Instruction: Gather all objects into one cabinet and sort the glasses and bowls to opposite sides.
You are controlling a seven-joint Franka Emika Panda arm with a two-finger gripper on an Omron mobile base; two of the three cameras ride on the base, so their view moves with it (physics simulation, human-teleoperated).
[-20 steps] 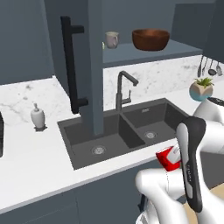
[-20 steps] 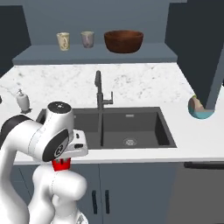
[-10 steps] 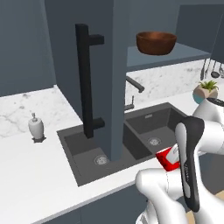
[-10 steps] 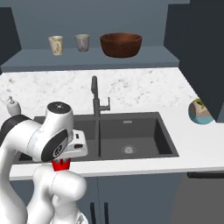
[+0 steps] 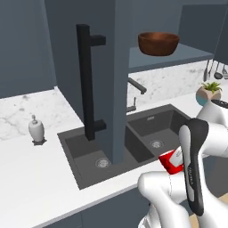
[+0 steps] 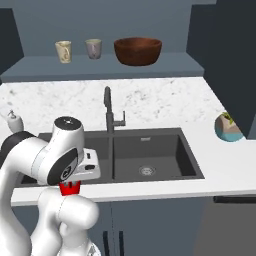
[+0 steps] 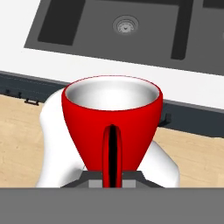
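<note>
I'm working in a home kitchen. A dark double sink [image 6: 145, 155] with a black tap [image 6: 108, 107] sits in a white marble-look counter [image 6: 165, 100]. Above it runs an open slate-blue cabinet [image 5: 111, 80], with mugs [image 6: 63, 51] and a bowl [image 6: 138, 50] on its shelf. A soap bottle [image 5: 36, 130] and a potted plant [image 5: 209, 91] stand on the counter, and utensils [image 5: 217, 70] hang on the wall.

A white marble-veined counter [image 6: 165, 102] runs under a dark blue-grey wall, with a dark double sink [image 6: 150, 155] set into it and a black tap [image 6: 108, 111] rising behind the basins. A white soap bottle [image 5: 36, 130] stands left of the sink — a teal plant pot [image 6: 227, 127] sits at the far right. Utensils [image 5: 213, 71] hang on the wall. Below, slate base cabinets [image 7: 192, 120] meet a pale wood floor [image 7: 192, 159]
</note>
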